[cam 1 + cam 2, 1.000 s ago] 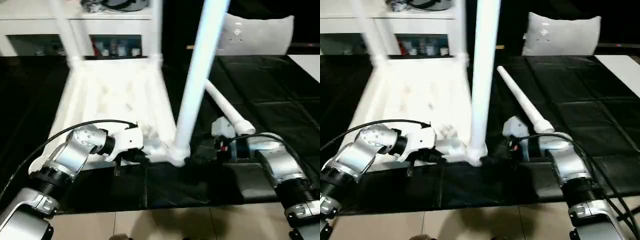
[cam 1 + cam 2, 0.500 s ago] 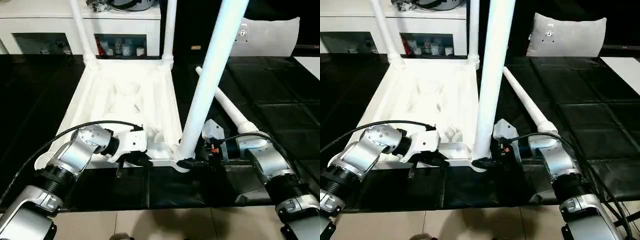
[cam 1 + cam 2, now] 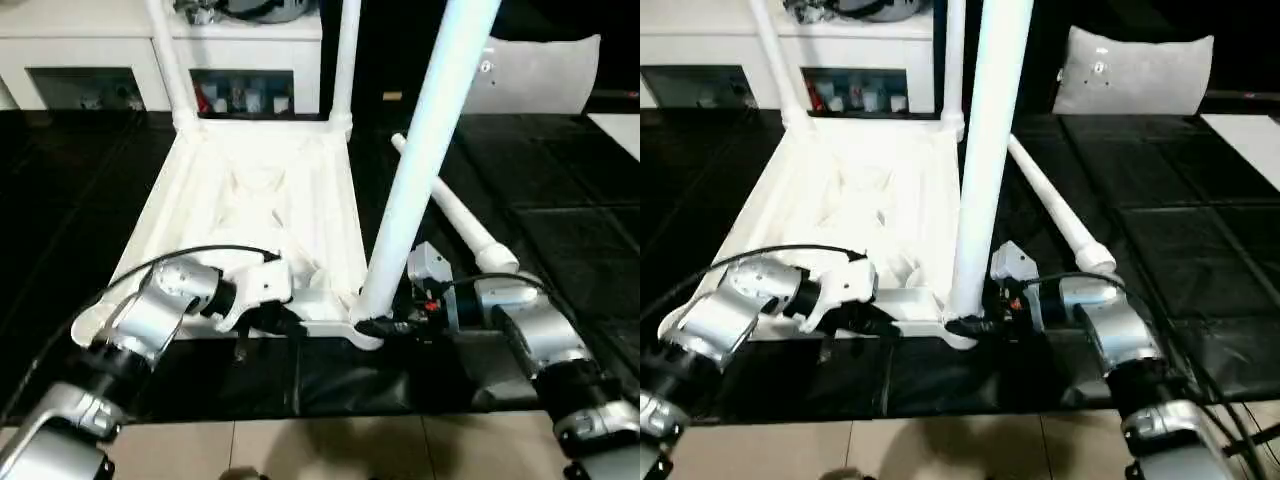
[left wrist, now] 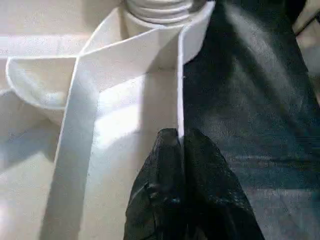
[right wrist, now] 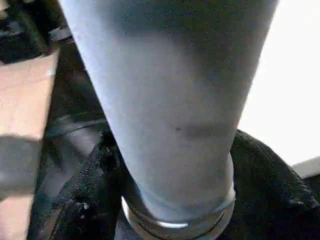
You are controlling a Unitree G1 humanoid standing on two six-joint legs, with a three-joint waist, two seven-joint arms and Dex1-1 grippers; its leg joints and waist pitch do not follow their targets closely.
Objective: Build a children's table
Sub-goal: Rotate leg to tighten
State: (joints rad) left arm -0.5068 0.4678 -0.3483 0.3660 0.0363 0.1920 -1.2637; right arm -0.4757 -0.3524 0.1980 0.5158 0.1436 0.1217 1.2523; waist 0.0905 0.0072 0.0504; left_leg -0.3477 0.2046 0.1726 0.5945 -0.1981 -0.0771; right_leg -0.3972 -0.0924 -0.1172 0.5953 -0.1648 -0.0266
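The children's table (image 3: 255,205) lies upside down on the black mat (image 3: 560,200), its near rim pinched by the closed left gripper (image 4: 181,145), while the right gripper (image 5: 175,200) straddles the base of its near-corner leg (image 3: 425,150).

My forearms (image 3: 150,320) are showing silver ribbed casings, black cables looping lower left and right; fingers (image 4: 175,200) are showing matte black.

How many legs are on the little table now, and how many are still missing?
Two far legs stand in the upturned table top. The right tool is around the base of a third leg at the near corner, while the left tool pinches the rim. One leg lies on the black mat.
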